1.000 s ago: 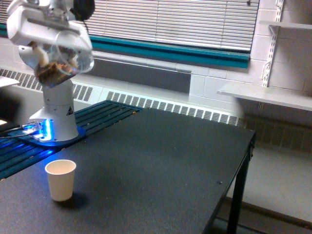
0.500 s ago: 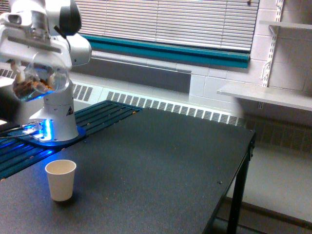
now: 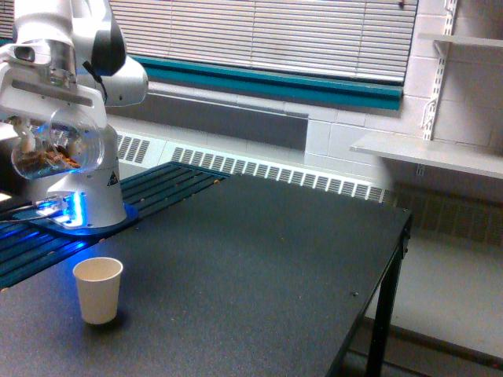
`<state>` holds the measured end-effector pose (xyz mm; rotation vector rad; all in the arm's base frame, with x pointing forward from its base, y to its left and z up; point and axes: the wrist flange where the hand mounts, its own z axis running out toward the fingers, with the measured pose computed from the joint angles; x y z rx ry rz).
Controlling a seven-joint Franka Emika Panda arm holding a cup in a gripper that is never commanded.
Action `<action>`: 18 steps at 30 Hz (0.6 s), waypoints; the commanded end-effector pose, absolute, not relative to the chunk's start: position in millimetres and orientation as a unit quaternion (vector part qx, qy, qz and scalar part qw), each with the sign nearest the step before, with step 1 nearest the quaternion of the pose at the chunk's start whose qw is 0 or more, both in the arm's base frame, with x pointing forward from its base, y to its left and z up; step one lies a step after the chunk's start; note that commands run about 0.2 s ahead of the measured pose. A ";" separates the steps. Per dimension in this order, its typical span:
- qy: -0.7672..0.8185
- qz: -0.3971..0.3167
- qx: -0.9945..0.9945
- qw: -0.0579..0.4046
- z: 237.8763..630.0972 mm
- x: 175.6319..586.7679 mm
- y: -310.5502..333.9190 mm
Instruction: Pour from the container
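The container (image 3: pixel 56 148) is a clear round plastic cup with brown bits lying in its lower side. It hangs tilted in the air at the exterior view's left, held under the white arm's wrist. My gripper (image 3: pixel 43 118) is shut on it, its fingers mostly hidden behind the cup's walls. A cream-white paper cup (image 3: pixel 98 290) stands upright on the black table (image 3: pixel 259 259), well below the container and slightly to its right. No bits are seen falling.
The arm's white base (image 3: pixel 90 192) stands on a blue-lit plate at the table's back left. The table's right edge (image 3: pixel 397 259) drops to the floor. A white wall shelf (image 3: pixel 428 153) is at the right, window blinds behind.
The arm has swung the container leftward and downward over the last second. The brown bits have shifted within the cup. The paper cup has not moved.
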<state>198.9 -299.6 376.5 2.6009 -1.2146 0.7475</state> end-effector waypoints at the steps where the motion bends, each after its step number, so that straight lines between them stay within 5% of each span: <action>1: -0.406 0.242 0.876 0.095 363.0 193.9 -298.0; 18: -0.387 0.221 0.888 0.116 335.6 189.6 -293.1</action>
